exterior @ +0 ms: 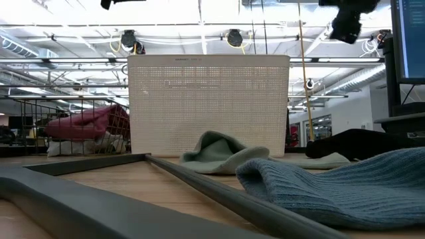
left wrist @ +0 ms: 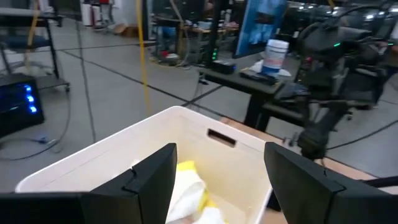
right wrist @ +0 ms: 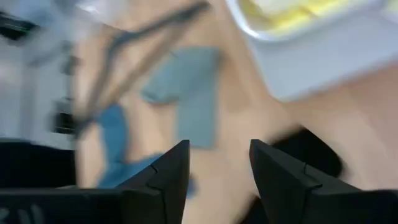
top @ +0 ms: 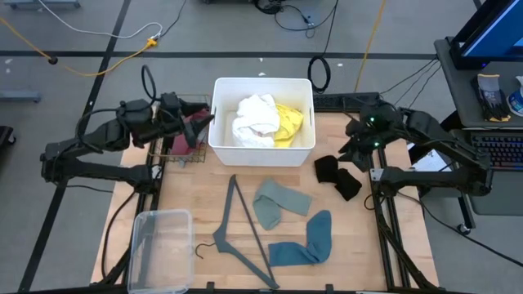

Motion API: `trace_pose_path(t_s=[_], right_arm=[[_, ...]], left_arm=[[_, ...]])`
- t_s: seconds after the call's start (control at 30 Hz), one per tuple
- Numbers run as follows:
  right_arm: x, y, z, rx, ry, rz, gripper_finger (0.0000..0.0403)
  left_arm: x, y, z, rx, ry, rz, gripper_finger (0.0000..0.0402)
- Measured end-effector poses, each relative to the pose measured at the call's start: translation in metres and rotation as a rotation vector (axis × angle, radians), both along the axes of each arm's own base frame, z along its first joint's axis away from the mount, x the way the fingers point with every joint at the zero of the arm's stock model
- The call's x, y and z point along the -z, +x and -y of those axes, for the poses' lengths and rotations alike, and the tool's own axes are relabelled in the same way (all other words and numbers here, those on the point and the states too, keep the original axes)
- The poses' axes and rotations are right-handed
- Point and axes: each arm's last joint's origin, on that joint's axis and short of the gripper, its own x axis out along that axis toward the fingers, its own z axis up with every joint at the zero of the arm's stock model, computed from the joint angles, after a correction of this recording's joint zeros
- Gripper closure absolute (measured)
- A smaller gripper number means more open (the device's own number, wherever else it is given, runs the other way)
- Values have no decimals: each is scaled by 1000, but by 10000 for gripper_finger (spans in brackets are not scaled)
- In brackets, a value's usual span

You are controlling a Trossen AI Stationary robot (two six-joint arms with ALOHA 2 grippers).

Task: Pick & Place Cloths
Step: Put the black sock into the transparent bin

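Observation:
A white bin (top: 219, 145) holds a white cloth (top: 255, 121) and a yellow cloth (top: 291, 124). A maroon cloth (top: 183, 140) lies in a wire basket (top: 173, 157) left of the bin. On the table lie a black cloth (top: 337, 176), a sage-green cloth (top: 280, 202) and a teal cloth (top: 304, 243). My left gripper (top: 204, 122) hangs open at the bin's left wall, and its wrist view looks over the rim (left wrist: 155, 127) at the yellow cloth (left wrist: 189, 186). My right gripper (top: 357, 151) is open above the black cloth (right wrist: 311, 155), touching nothing.
A thin grey hanger (top: 221, 239) lies near the table's front, between a clear plastic tub (top: 160, 249) at the front left corner and the teal cloth. Bare wood shows right of the teal cloth. Desks with a keyboard and screens stand beyond the right edge.

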Motion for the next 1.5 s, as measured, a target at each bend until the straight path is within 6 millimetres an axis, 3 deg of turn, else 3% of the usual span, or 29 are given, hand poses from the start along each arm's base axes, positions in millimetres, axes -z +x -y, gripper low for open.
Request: trace_pose_path(t_s=[0.3,0.53,0.87,1.5], right_arm=[[19,-4,-1,62,-46,-189,165],[61,3,-2,39,-5,-272,114],[121,10,2,140,30,-399,118],[153,33,13,176,-4,-597,122]], left_arm=[[-1,3,11,63,-29,22,158],[-1,4,16,91,-59,36,158],[-1,3,16,64,-52,34,158],[-1,3,15,61,-34,24,158]])
